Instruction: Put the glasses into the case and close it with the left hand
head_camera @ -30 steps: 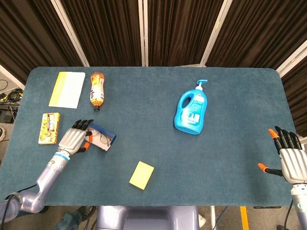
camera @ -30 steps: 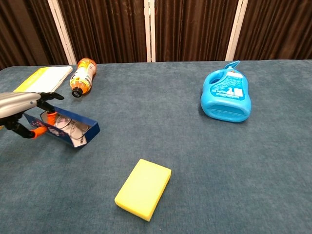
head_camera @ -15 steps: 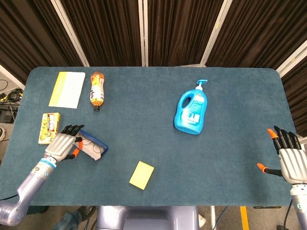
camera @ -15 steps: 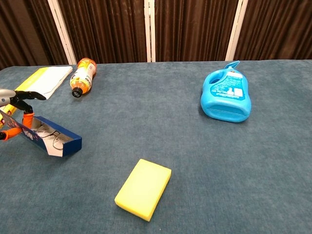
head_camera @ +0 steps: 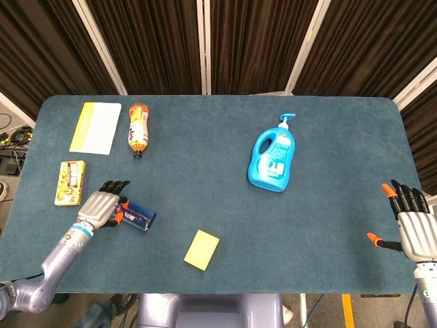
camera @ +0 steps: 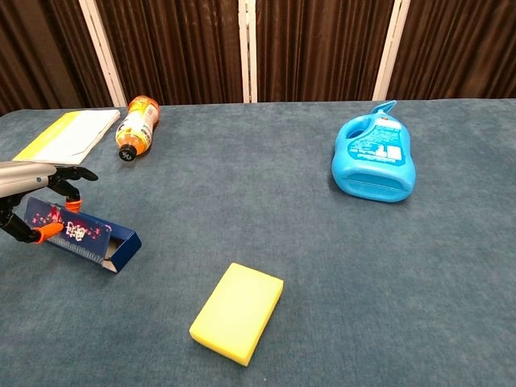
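The blue glasses case [head_camera: 138,217] lies at the front left of the table, its patterned side [camera: 74,231] turned up and toward the chest camera. No glasses show in either view; the inside of the case is hidden. My left hand [head_camera: 102,206] holds the case's left end, with the thumb on the lid's patterned face and a finger behind the lid. My right hand [head_camera: 412,223] hovers at the table's front right corner with fingers spread and nothing in it; only the head view shows it.
A yellow sponge [camera: 237,312] lies right of the case near the front edge. An orange bottle [head_camera: 137,128] and a yellow booklet [head_camera: 95,127] lie at the back left, a snack box [head_camera: 69,182] just behind my left hand. A blue detergent bottle [head_camera: 274,156] lies right of centre.
The case stood open with the glasses visible inside; now its patterned lid side faces up and the glasses are out of sight. My left hand and the case shifted toward the front left. The right hand stayed put.
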You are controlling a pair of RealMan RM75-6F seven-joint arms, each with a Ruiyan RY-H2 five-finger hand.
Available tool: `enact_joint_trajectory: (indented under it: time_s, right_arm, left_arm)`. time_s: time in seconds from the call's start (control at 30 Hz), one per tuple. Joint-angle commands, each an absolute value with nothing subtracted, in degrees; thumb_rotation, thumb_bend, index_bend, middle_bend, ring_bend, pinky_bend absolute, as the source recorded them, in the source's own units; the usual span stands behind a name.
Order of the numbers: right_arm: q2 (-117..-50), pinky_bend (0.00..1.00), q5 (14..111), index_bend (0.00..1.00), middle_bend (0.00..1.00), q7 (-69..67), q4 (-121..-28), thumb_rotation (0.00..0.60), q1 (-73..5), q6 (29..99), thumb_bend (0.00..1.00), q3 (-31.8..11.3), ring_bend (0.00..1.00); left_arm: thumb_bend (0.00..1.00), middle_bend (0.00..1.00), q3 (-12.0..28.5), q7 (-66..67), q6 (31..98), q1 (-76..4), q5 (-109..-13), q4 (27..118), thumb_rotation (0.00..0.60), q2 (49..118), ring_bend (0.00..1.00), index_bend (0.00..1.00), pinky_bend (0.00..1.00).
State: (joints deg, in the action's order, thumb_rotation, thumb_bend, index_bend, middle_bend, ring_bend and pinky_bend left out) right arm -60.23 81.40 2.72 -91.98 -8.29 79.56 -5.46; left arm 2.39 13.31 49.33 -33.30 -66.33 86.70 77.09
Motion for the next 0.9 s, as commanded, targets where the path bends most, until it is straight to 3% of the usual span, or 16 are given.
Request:
enact_joint_trajectory:
  time_s: [0.03, 0.17, 0.3, 0.6, 0.67, 0.8, 0.9]
  right_arm:
    - [-60.23, 0.0, 81.42, 0.0, 0.0, 2.76, -91.98, 0.6, -8.27, 79.57, 0.0, -5.45, 0.0]
    - [-60.23, 0.0, 81.4, 0.0, 0.0, 2.8, -92.02, 0.6, -8.25, 79.61, 0.0, -5.45, 0.0]
    - [-60.25, 0.0, 81.39, 0.0, 0.0, 2.85, -92.01, 0.6, -8.24, 79.61, 0.0, -5.44, 0.0]
    - [-60.29, 0.0, 81.21, 0.0, 0.0, 2.95, -91.9, 0.6, -8.27, 79.5, 0.0, -5.48, 0.0]
    - [-60.32, 0.0, 81.18, 0.0, 0.0, 2.97, -91.88, 0.6, -8.29, 79.46, 0.0, -5.49, 0.0]
    - [-60.36, 0.0, 81.22, 0.0, 0.0, 3.07, -91.91, 0.6, -8.3, 79.44, 0.0, -5.45, 0.0]
    - [-60.37, 0.0, 81.28, 0.0, 0.0, 3.23, -92.04, 0.6, -8.29, 79.52, 0.0, -5.45, 0.0]
  left_arm:
    - [0.54, 0.0, 2.62, 13.55, 49.3, -33.53, -65.77, 86.33, 0.6, 77.59, 0.0, 0.61, 0.0]
    - [0.53, 0.0, 2.72, 13.83, 49.67, -33.61, -65.46, 85.79, 0.6, 78.1, 0.0, 0.47, 0.0]
    - [0.51, 0.0, 3.17, 12.43, 50.4, -33.53, -66.1, 84.54, 0.6, 79.07, 0.0, 0.19, 0.0]
    - [0.48, 0.0, 4.11, 7.69, 52.55, -33.01, -69.3, 83.65, 0.6, 78.83, 0.0, 0.01, 0.0]
    - [0.4, 0.0, 4.06, 6.36, 53.02, -32.85, -70.58, 83.81, 0.6, 78.24, 0.0, 0.0, 0.0]
    - [0.11, 0.0, 2.82, 3.66, 51.71, -33.14, -73.81, 85.03, 0.6, 75.61, 0.0, 0.0, 0.0]
    - [0.02, 0.0, 1.63, 2.82, 49.12, -33.86, -74.91, 85.71, 0.6, 73.62, 0.0, 0.0, 0.0]
